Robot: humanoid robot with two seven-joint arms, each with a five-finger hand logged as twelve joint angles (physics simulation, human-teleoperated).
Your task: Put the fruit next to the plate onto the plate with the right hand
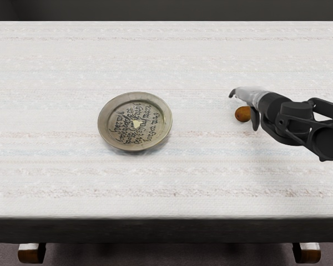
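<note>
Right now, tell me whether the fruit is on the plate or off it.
Off. The fruit lies on the table to the right of the plate, apart from it, beside the right hand.

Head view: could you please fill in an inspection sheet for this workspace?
Surface: white woven-textured table top with a dark front edge.
Job's things: round grey metal plate with dark script, no fruit on it; small round orange-brown fruit lies on the table to the plate's right, apart from it.
Clutter: nothing seen.
Grippers: right robot hand is at the fruit, fingers spread, open; whether it touches the fruit cannot be told. Left robot hand not in view.
Cables: nothing seen.
Surroundings: brown wooden table feet and dark floor below.
</note>
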